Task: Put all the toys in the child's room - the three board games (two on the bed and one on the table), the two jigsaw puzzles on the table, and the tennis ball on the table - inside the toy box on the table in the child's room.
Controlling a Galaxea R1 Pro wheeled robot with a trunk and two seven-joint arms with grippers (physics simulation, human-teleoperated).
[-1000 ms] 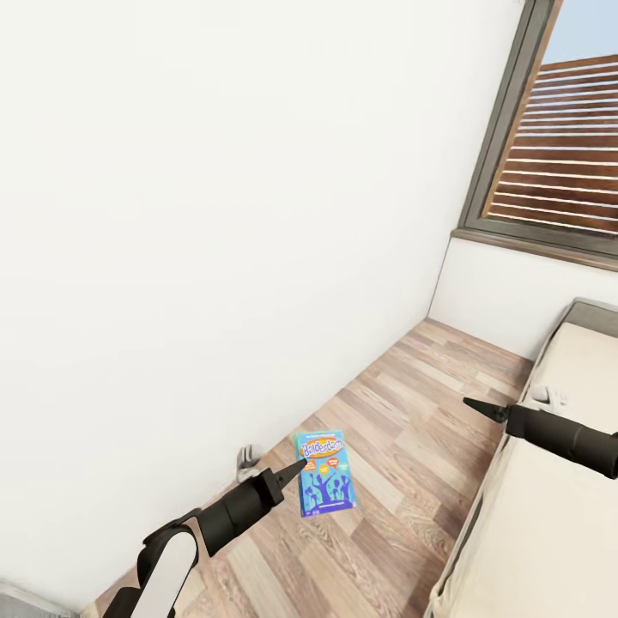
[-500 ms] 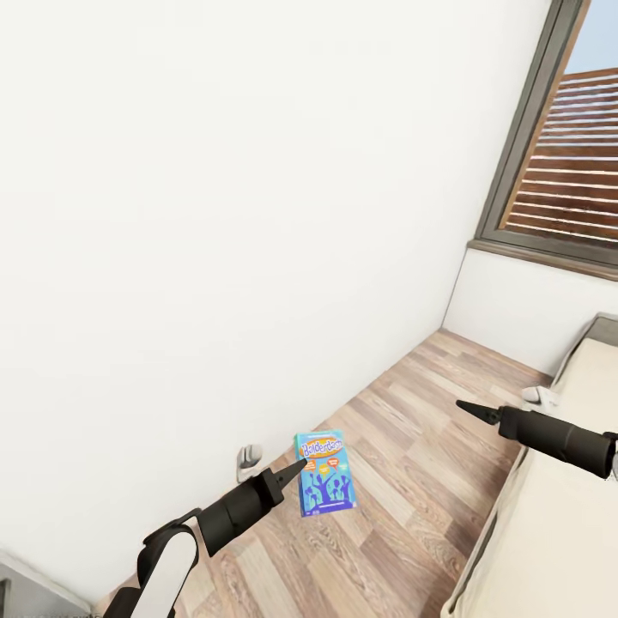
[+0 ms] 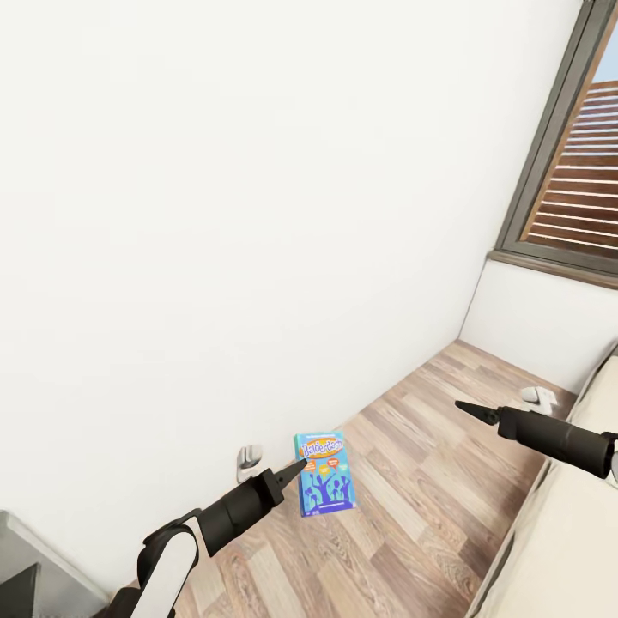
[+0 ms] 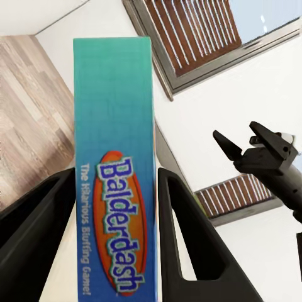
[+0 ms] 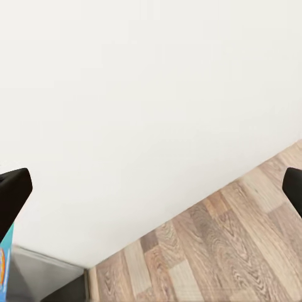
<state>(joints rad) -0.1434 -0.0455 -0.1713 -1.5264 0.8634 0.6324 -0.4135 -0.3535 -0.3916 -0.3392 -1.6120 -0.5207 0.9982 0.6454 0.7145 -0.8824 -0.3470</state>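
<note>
A blue Balderdash board game (image 3: 324, 473) hangs upright over the wooden floor, with my left gripper (image 3: 294, 469) shut on it. In the left wrist view the box (image 4: 113, 119) stands between the two black fingers (image 4: 44, 214), which press on its sides. My right gripper (image 3: 464, 407) is held out in the air to the right, open, with nothing in it. Its fingertips (image 5: 12, 189) stand wide apart in the right wrist view. The toy box, the puzzles and the tennis ball are out of view.
A white wall (image 3: 215, 215) runs close along the left. The bed (image 3: 566, 541) lies at the right edge, under a window with brown slats (image 3: 575, 172). A small white fitting (image 3: 249, 459) is part of my left gripper. A grey furniture corner (image 3: 26, 566) shows at the lower left.
The camera has turned left: window and bed slid toward the right edge, and a grey corner came in at the lower left. Both arms keep their pose, the game still held.
</note>
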